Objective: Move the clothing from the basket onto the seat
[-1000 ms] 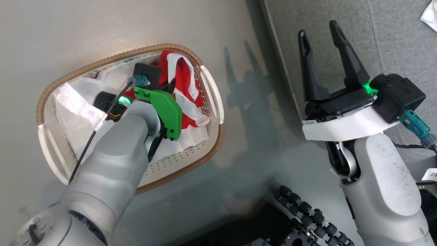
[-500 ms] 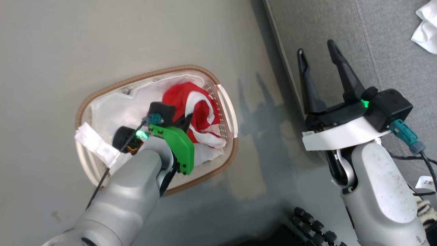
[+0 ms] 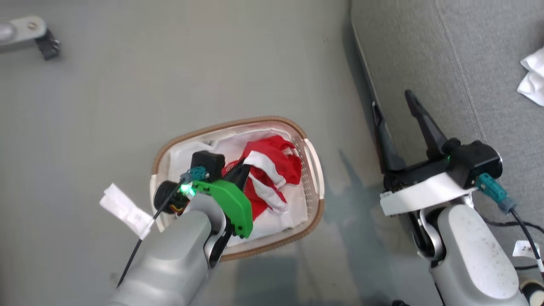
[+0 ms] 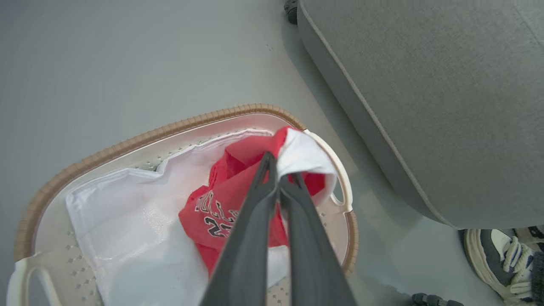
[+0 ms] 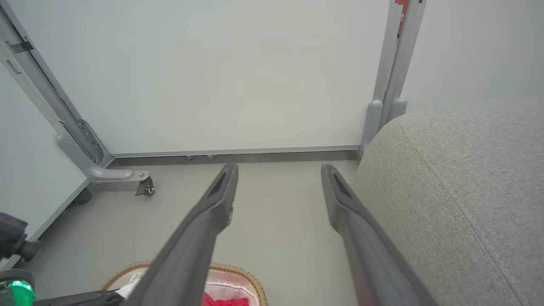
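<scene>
Over the basket (image 4: 140,138), the left tool (image 4: 278,168) is seen with its 2 fingers pressed together, and a fold of the clothing (image 4: 229,191), red with a white band, is pinched at their tips. The rest of the garment, on which part of a printed word and number can be made out, is bunched at the end of the basket nearest the seat (image 4: 425,106). A white sheet (image 4: 127,221) is spread beneath it across the basket's bottom. The right tool (image 5: 278,169) is held with its 2 fingers spread wide and nothing between them, just beside the seat's rounded edge. The basket is set on the grey floor (image 3: 170,76), near the seat but apart from it, and a strip of bare floor is left between the basket's side handle and the seat's stitched edge. Beyond the basket, open floor is seen as far as a pale wall panel and a wheeled metal frame (image 5: 106,172). A crumpled white cloth (image 3: 533,76) is seen on the seat, well apart from that edge. A shoe (image 4: 497,255) is seen on the floor at the seat's corner.
</scene>
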Motion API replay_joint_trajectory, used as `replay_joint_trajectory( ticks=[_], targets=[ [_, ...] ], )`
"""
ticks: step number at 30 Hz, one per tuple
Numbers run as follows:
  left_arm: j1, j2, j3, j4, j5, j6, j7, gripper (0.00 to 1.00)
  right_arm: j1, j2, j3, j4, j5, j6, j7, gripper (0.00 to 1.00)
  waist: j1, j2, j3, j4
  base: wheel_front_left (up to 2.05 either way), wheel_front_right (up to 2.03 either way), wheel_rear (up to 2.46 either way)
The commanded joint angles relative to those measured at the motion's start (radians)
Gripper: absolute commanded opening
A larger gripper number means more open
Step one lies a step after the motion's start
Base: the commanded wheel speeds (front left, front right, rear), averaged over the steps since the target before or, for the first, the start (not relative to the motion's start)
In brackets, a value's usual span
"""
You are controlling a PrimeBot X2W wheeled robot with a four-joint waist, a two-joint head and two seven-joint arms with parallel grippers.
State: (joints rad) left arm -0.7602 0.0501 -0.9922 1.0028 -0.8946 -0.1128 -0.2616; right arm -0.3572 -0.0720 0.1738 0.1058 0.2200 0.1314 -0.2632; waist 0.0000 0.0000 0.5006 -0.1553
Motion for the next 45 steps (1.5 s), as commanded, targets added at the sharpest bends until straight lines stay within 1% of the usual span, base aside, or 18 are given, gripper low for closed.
replay_joint_trajectory(
  ticks=[1, 7, 13, 20, 23, 26, 30, 37, 45],
  targets=[
    [0.036, 0.011, 0.038, -0.019, 0.028, 0.008, -0.004, 0.00, 0.025, -0.004, 0.002, 0.007, 0.000, -0.001, -0.002, 1.00, 0.0000, 0.0000, -0.097, 0.079, 0.00, 0.00, 0.00],
    [0.149, 0.027, 0.204, -0.117, 0.145, 0.013, -0.004, 0.00, 0.077, 0.000, 0.002, 0.023, 0.001, -0.001, -0.002, 1.00, 0.0000, 0.0000, -0.179, 0.120, 0.00, 0.00, 0.00],
    [0.248, 0.036, 0.344, -0.212, 0.264, 0.004, -0.004, 0.00, 0.118, 0.003, 0.001, 0.034, 0.002, -0.001, -0.002, 1.00, 0.0000, 0.0000, -0.235, 0.144, 0.00, 0.00, 0.00],
    [0.333, 0.031, 0.464, -0.322, 0.358, -0.013, -0.004, 0.00, 0.160, 0.006, 0.003, 0.043, 0.006, -0.001, -0.002, 1.00, 0.0000, 0.0000, -0.290, 0.160, 0.00, 0.00, 0.00],
    [0.355, 0.024, 0.498, -0.372, 0.389, -0.018, -0.004, 0.00, 0.178, 0.006, 0.000, 0.045, 0.007, -0.001, -0.002, 1.00, 0.0000, 0.0000, -0.312, 0.171, 0.00, 0.00, 0.00],
    [0.365, 0.018, 0.519, -0.426, 0.412, -0.019, -0.004, 0.00, 0.197, 0.007, -0.001, 0.051, 0.007, -0.001, -0.002, 1.00, 0.0000, 0.0000, -0.330, 0.182, 0.00, 0.00, 0.00],
    [0.354, 0.013, 0.511, -0.511, 0.412, -0.019, -0.004, 0.00, 0.220, 0.007, 0.000, 0.059, 0.004, -0.001, -0.002, 1.00, 0.0000, 0.0000, -0.357, 0.194, 0.00, 0.00, 0.00],
    [0.318, 0.014, 0.481, -0.622, 0.405, -0.019, -0.004, 0.00, 0.254, 0.008, 0.013, 0.071, 0.002, -0.001, -0.002, 1.00, 0.0000, 0.0000, -0.402, 0.199, 0.00, 0.00, 0.00],
    [0.262, 0.011, 0.426, -0.706, 0.389, -0.019, -0.004, 0.00, 0.281, 0.010, 0.019, 0.070, 0.001, -0.001, -0.002, 1.00, 0.0000, 0.0000, -0.428, 0.204, 0.00, 0.00, 0.00]
  ],
)
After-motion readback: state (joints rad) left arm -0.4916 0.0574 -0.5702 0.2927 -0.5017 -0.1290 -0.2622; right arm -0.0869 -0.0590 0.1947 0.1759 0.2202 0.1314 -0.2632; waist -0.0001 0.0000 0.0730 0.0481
